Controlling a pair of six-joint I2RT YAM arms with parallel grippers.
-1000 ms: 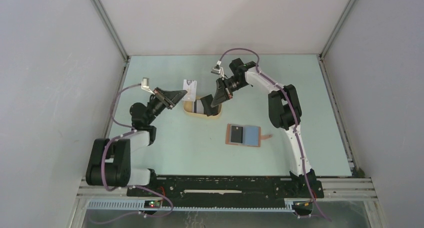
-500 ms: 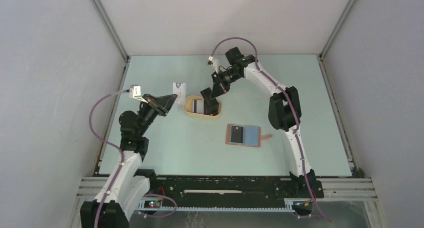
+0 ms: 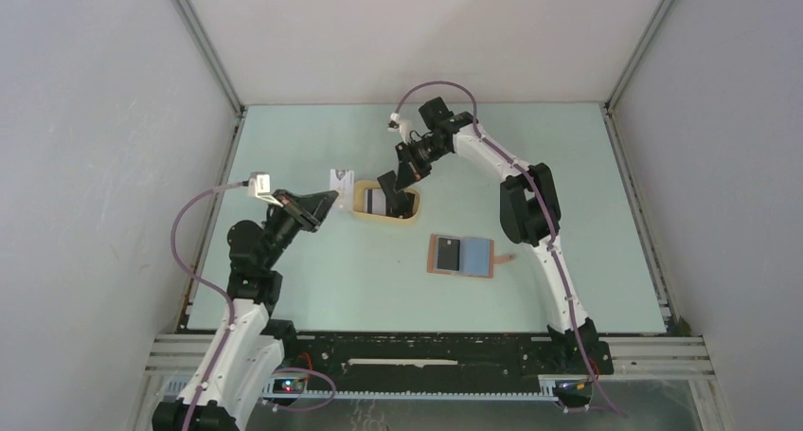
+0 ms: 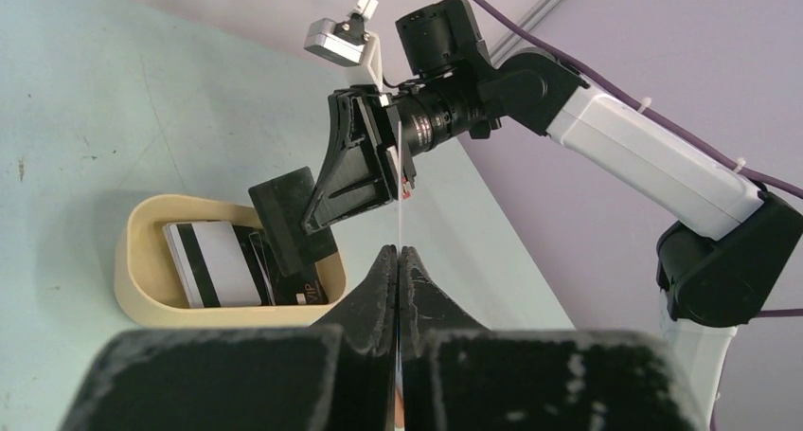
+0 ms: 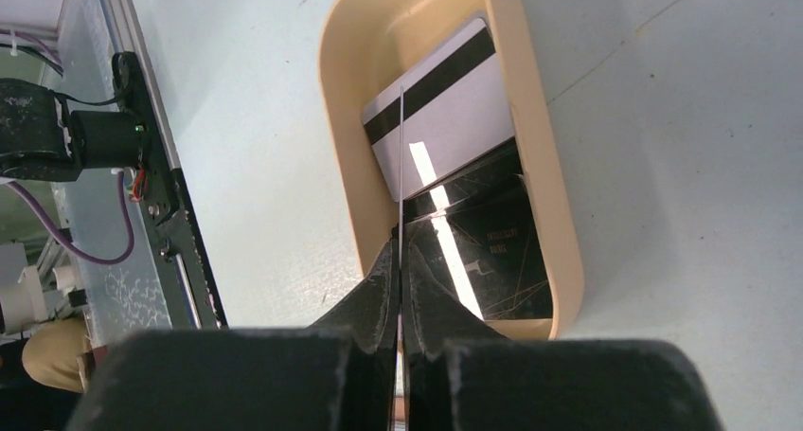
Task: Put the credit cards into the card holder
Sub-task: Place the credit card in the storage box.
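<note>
Cards mostly unfiled. Overhead: card holder (image 3: 461,257) lies open on the pale green surface (image 3: 587,213), near the beige tray (image 3: 409,219); grey walls surround. Left wrist: left hand (image 4: 399,251) clamps a whitish card (image 4: 401,194) edge-on. Right wrist: right hand (image 5: 400,246) pinches a dark card (image 5: 401,166) above two credit cards (image 5: 445,99) lying in the tray.

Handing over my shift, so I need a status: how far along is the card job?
Done: one dark card seems to lie in the open card holder. In hand: the left claw is shut on a white card, the right claw on a black card over the tray. Left: those two, plus a striped white card and more black cards in the tray.
</note>
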